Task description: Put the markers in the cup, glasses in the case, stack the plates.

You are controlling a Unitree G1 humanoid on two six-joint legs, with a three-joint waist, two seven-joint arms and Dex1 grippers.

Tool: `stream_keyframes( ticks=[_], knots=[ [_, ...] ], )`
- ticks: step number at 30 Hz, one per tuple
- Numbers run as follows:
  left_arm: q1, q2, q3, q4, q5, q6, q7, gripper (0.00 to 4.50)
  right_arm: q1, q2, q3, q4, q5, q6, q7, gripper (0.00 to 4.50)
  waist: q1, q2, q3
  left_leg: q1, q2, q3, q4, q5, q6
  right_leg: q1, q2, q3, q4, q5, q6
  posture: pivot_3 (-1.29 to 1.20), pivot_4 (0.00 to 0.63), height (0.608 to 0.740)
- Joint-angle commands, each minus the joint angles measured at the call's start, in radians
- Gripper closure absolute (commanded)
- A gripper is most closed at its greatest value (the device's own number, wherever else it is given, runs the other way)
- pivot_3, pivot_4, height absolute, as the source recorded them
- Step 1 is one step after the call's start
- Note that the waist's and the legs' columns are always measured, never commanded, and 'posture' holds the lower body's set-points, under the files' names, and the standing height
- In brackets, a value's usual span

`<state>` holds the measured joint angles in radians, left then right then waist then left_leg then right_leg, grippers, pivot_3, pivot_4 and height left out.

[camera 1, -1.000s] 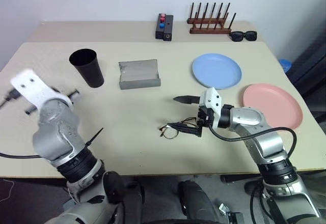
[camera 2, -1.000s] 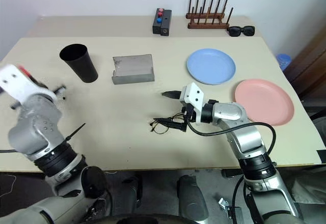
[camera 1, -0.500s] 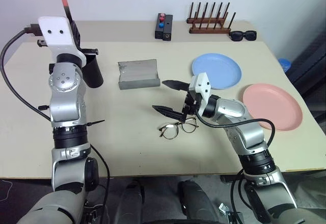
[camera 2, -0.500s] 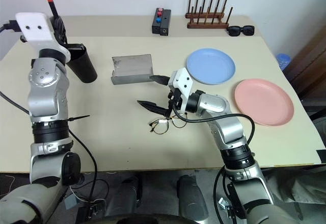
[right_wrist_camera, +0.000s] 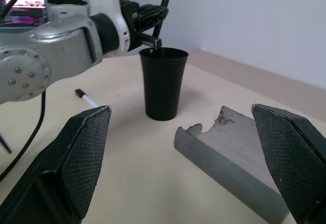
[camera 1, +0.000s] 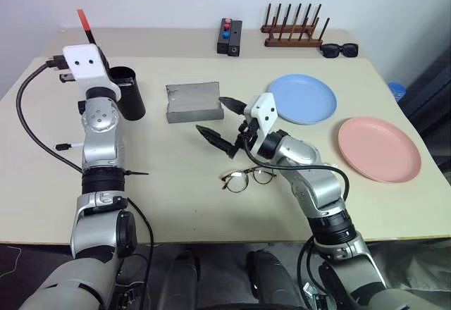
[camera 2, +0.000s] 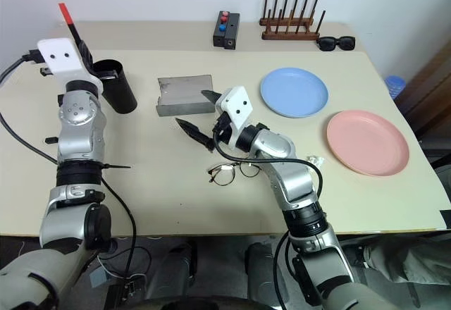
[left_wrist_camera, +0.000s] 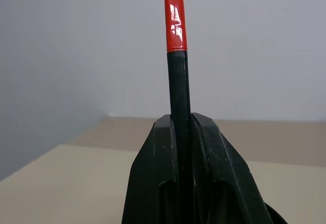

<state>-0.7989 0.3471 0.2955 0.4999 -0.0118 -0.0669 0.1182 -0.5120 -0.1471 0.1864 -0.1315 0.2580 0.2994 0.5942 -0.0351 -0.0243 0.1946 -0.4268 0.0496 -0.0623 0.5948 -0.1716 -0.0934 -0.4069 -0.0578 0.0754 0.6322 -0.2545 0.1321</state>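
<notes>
We see the red-ended marker upright, gripped in the closed left tool just above the rim of the black cup. The glasses lie on the worktop below the wide-open, empty right tool, near the open grey case. A whitish marker lies beside the cup.

The scene is evenly and brightly lit from above; only soft, short shadows are cast on the table. Glare is seen on the red marker cap. The near fingers in the right wrist view are sharp
</notes>
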Motion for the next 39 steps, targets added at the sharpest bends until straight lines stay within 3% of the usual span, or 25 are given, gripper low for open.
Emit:
stream_keyframes(
  ticks=[1, 9, 12, 17, 24, 27, 28, 30, 32, 36, 39],
  knots=[
    [-0.031, 0.007, -0.003, -0.004, -0.003, -0.039, 0.013, 4.45, -0.006, 0.010, -0.011, -0.030, 0.008, -0.018, -0.011, 0.00, 0.000, 0.000, 0.000, 0.000, 0.000, 0.000, 0.000, 0.000, 0.000, 0.000, 0.000, 0.000, 0.000, 0.000, 0.000, 0.00, 0.150, 0.740],
    [-0.029, -0.003, -0.001, 0.022, -0.027, -0.051, 0.021, 4.45, -0.003, 0.011, -0.009, -0.030, 0.014, -0.016, -0.009, 0.00, -0.001, 0.000, 0.000, 0.000, 0.000, 0.000, 0.000, 0.000, 0.000, 0.000, 0.000, 0.000, 0.000, 0.000, 0.000, 0.00, 0.150, 0.740],
    [-0.028, -0.005, -0.002, 0.024, -0.034, -0.052, 0.025, 3.31, -0.001, 0.011, -0.006, -0.028, 0.016, -0.016, -0.005, 0.00, -0.001, 0.000, 0.000, 0.000, 0.000, 0.000, 0.000, 0.000, 0.000, 0.000, 0.000, 0.000, 0.000, 0.000, 0.000, 0.00, 0.150, 0.740],
    [-0.026, -0.006, -0.003, 0.023, -0.029, -0.049, 0.039, 0.81, -0.001, 0.012, -0.004, -0.025, 0.016, -0.017, -0.001, 0.00, -0.001, 0.000, 0.000, 0.000, 0.000, 0.000, 0.000, 0.000, 0.000, 0.000, 0.000, 0.000, 0.000, 0.000, 0.000, 0.00, 0.150, 0.740],
    [-0.031, -0.014, 0.034, -0.013, -0.070, -0.042, 0.071, 0.81, 0.001, 0.015, 0.000, -0.027, 0.015, -0.017, 0.002, 0.00, -0.002, 0.000, 0.000, 0.000, 0.000, 0.000, 0.000, 0.000, 0.000, 0.000, 0.000, 0.000, 0.000, 0.000, 0.000, 0.00, 0.150, 0.740],
    [-0.034, -0.003, 0.106, -0.067, -0.096, 0.018, 0.177, 0.81, 0.001, 0.013, -0.001, -0.026, 0.013, -0.018, 0.005, 0.00, -0.006, 0.000, 0.000, 0.000, 0.000, 0.000, 0.000, 0.000, 0.000, 0.000, 0.000, 0.000, 0.000, 0.000, 0.000, 0.00, 0.150, 0.740],
    [-0.029, -0.003, 0.139, -0.102, -0.106, 0.055, 0.228, 0.54, 0.002, 0.012, -0.002, -0.027, 0.014, -0.018, 0.006, 0.00, -0.008, 0.000, 0.000, 0.000, 0.000, 0.000, 0.000, 0.000, 0.000, 0.000, 0.000, 0.000, 0.000, 0.000, 0.000, 0.00, 0.150, 0.740],
    [-0.017, -0.007, 0.185, -0.172, -0.120, 0.147, 0.308, 0.05, 0.005, 0.007, -0.003, -0.030, 0.014, -0.016, 0.009, 0.00, -0.009, 0.000, 0.000, 0.000, 0.000, 0.000, -0.001, 0.000, 0.000, 0.000, 0.000, 0.000, 0.000, 0.000, 0.000, 0.00, 0.150, 0.740],
    [-0.009, -0.019, 0.217, -0.230, -0.123, 0.256, 0.386, 0.05, 0.007, 0.004, -0.004, -0.033, 0.014, -0.014, 0.012, 0.00, -0.007, 0.000, 0.000, 0.000, 0.000, 0.000, -0.001, 0.000, 0.000, 0.000, 0.000, 0.000, 0.000, 0.000, 0.000, 0.00, 0.150, 0.740],
    [-0.001, -0.105, 0.330, -0.341, -0.170, 0.641, 0.601, 0.05, 0.009, -0.003, -0.001, -0.037, 0.019, -0.007, 0.022, 0.00, -0.001, 0.000, 0.000, 0.000, 0.000, 0.000, 0.000, 0.000, 0.000, 0.001, 0.000, 0.000, 0.000, 0.000, 0.000, 0.00, 0.150, 0.740],
    [0.007, -0.161, 0.378, -0.417, -0.204, 0.776, 0.651, 0.05, 0.005, -0.005, -0.003, -0.032, 0.020, -0.007, 0.029, 0.00, 0.003, -0.001, 0.000, 0.000, 0.000, -0.001, 0.001, 0.000, 0.000, 0.002, 0.000, -0.001, 0.000, 0.000, 0.001, 0.00, 0.150, 0.740]
  ],
)
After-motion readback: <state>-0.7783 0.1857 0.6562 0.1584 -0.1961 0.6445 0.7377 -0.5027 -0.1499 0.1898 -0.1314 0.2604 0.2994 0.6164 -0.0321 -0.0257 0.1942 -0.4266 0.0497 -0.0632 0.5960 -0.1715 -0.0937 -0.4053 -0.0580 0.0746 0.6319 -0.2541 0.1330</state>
